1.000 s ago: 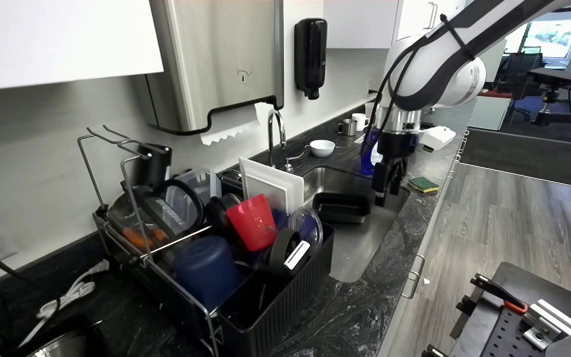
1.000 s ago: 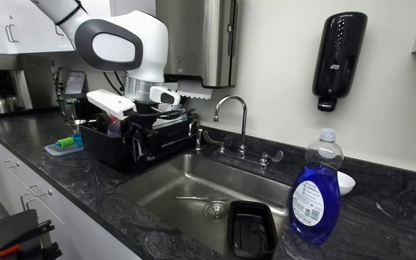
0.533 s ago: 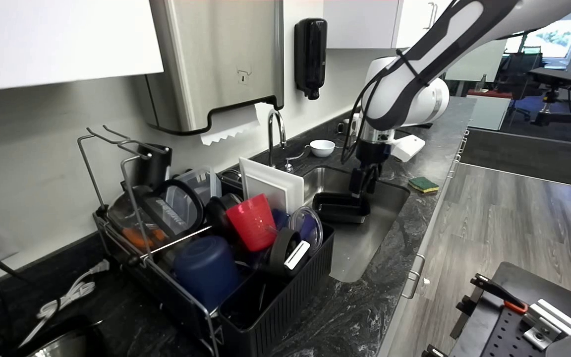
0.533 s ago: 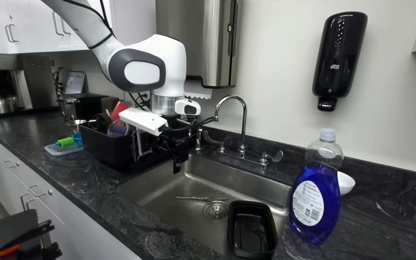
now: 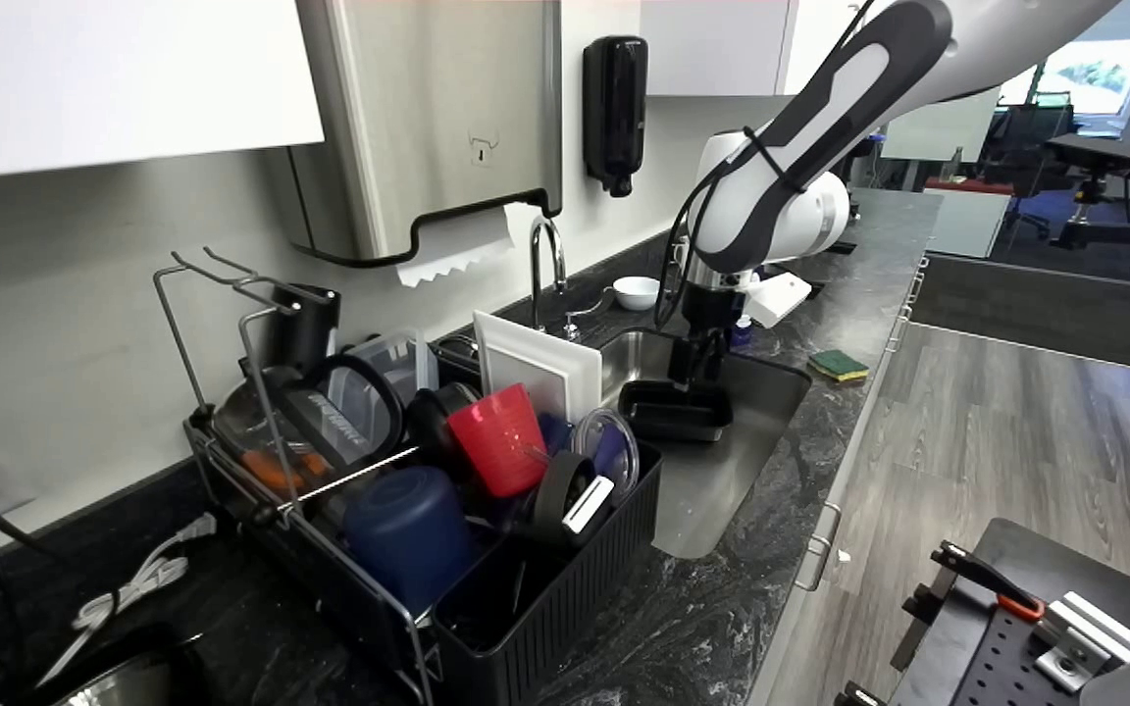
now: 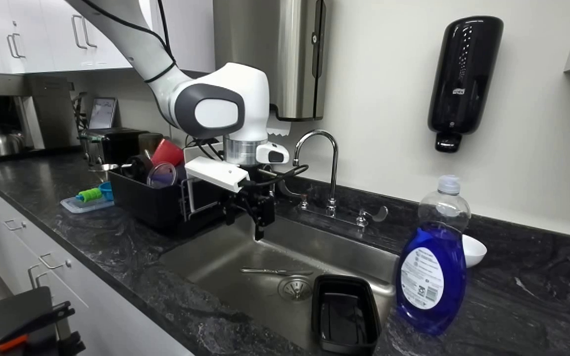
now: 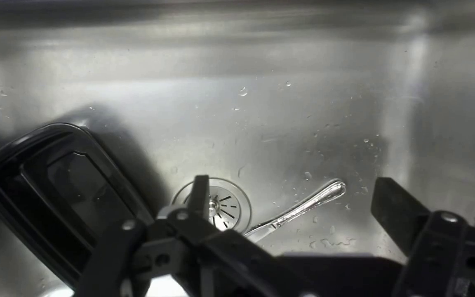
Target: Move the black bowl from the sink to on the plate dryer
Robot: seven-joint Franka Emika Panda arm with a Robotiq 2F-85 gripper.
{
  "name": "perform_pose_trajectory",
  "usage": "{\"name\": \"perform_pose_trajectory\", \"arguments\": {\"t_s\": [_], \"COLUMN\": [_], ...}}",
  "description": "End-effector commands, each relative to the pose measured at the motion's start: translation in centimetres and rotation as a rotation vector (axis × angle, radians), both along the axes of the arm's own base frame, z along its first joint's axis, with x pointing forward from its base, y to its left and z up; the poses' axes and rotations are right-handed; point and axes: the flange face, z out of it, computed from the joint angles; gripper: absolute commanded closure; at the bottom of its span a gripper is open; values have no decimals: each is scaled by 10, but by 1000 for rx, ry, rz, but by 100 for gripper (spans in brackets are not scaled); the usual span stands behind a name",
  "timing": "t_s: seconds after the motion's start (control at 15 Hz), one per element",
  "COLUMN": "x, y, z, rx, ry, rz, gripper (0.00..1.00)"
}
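The black bowl is a rectangular black tub [image 5: 673, 424] lying open side up in the steel sink [image 5: 697, 520]. It shows near the soap bottle in an exterior view [image 6: 345, 316] and at the left of the wrist view [image 7: 81, 194]. My gripper [image 6: 244, 226] is open and empty above the sink, apart from the tub. In the wrist view its spread fingers [image 7: 291, 181] are over the drain and knife, right of the tub. The plate dryer is a black dish rack [image 5: 565, 598] beside the sink, also seen in an exterior view [image 6: 139, 203].
The rack holds a red cup [image 5: 498, 439], a blue container [image 5: 410, 534], a white board [image 5: 540, 368] and lids. A knife [image 7: 299, 212] lies in the sink near the drain. A tall faucet [image 6: 335, 173], soap bottle [image 6: 431, 277], white bowl [image 5: 637, 292] and sponge [image 5: 838, 366] stand around it.
The arm has lowered and moved away from in front of the rack to over the sink. The gripper stays empty. The tub and rack have not moved.
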Motion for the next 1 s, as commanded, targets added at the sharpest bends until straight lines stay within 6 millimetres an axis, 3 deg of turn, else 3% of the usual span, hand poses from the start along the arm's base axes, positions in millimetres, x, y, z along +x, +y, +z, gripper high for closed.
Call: {"name": "perform_pose_trajectory", "arguments": {"t_s": [0.0, 0.4, 0.73, 0.93], "x": [0, 3, 19, 31], "y": [0, 8, 24, 21], "z": [0, -6, -33, -56], "rx": [0, 11, 20, 13], "ry": [0, -37, -114, -157], "rz": [0, 27, 68, 106], "gripper": [0, 0, 0, 0]}}
